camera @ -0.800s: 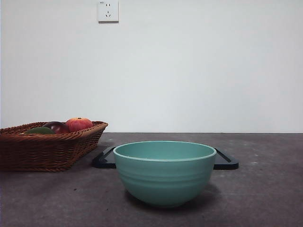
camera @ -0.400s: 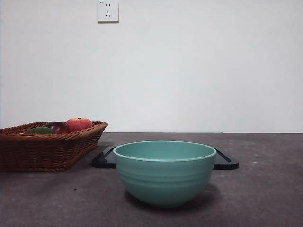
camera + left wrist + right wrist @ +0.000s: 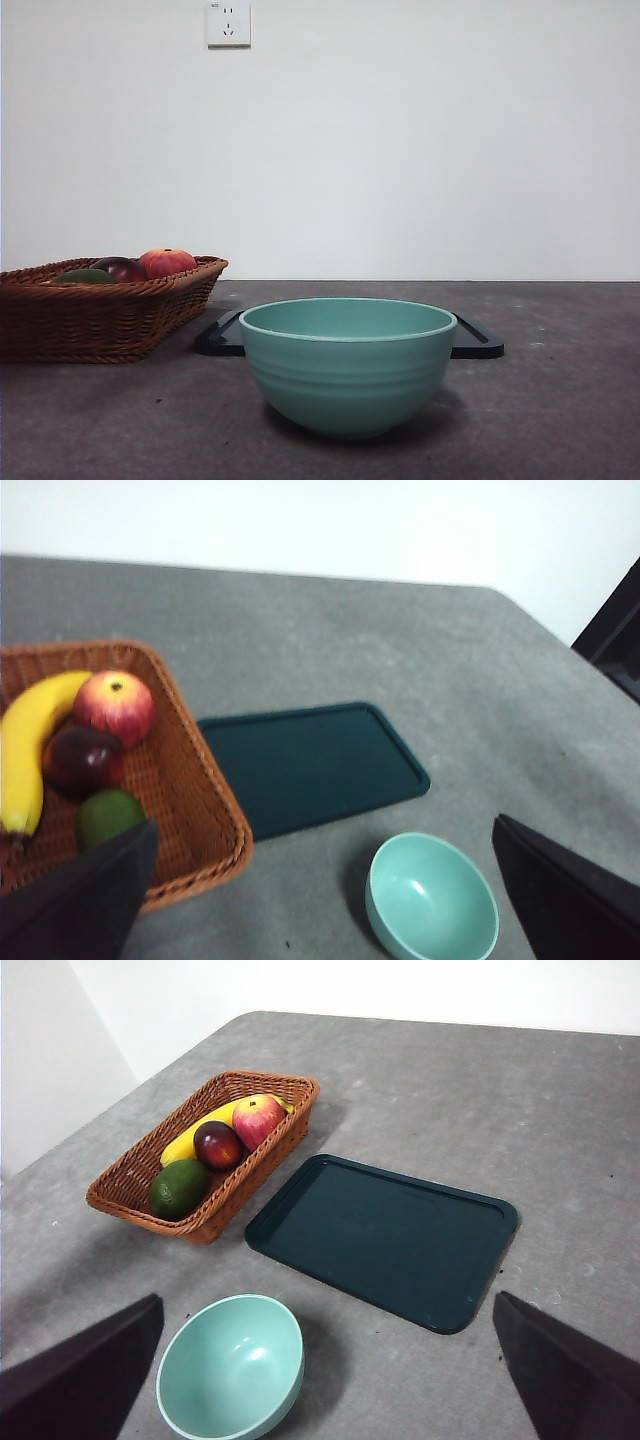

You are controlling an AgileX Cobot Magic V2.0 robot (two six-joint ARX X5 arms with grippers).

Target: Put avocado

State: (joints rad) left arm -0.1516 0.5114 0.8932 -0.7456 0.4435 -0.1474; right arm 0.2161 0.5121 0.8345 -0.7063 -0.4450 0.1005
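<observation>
The avocado [image 3: 179, 1187] is dark olive-green and lies in the brown wicker basket [image 3: 130, 1192], at its end nearest the bowl. It also shows in the left wrist view [image 3: 106, 816] and as a green sliver in the front view [image 3: 84, 276]. My left gripper [image 3: 325, 900] is open, high above the table, back from the bowl and the basket. My right gripper [image 3: 330, 1380] is open, high above the table near the bowl and tray. Both are empty and far from the avocado.
The basket also holds a banana [image 3: 195, 1133], a dark maroon fruit [image 3: 217, 1144] and a red-orange fruit [image 3: 257, 1120]. A dark tray [image 3: 385, 1238] lies flat beside the basket. A teal bowl [image 3: 348, 364] stands in front of the tray.
</observation>
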